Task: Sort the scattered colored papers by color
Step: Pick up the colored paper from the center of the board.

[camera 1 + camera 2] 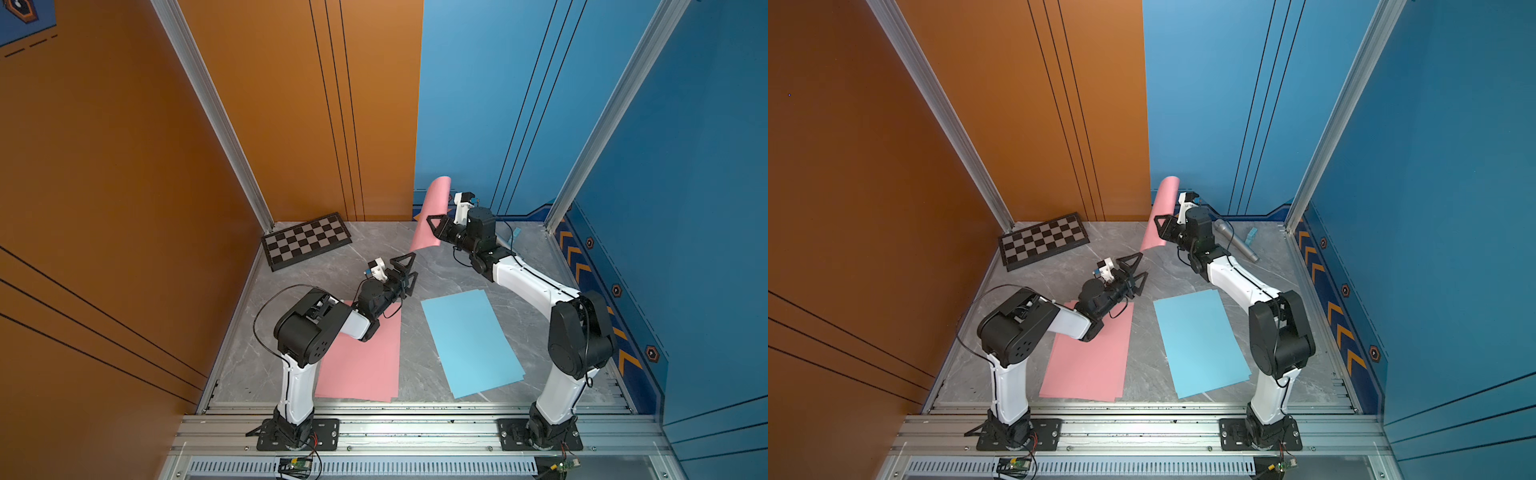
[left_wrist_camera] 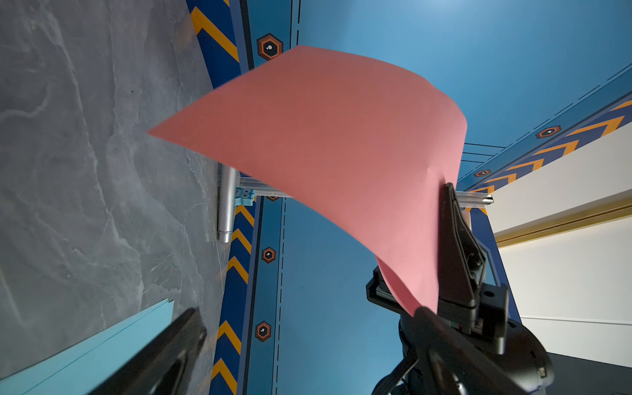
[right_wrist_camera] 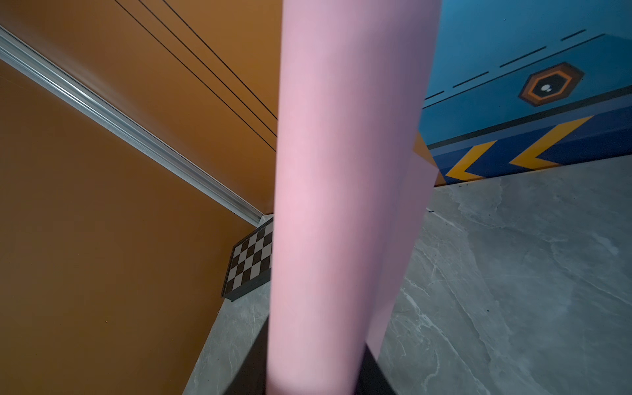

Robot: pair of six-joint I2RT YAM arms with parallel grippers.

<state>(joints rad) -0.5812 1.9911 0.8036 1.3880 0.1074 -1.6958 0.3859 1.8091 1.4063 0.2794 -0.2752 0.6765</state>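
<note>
One pink sheet hangs in the air, pinched near its edge in my right gripper, its top curling over. The other pink sheets lie flat in a loose pile on the table. Beside them but apart, the light-blue sheets lie stacked, their edges slightly fanned.

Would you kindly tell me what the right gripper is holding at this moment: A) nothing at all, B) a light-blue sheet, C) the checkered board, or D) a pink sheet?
D: in both top views the right gripper is shut on a pink sheet that curls up in the air.
</note>
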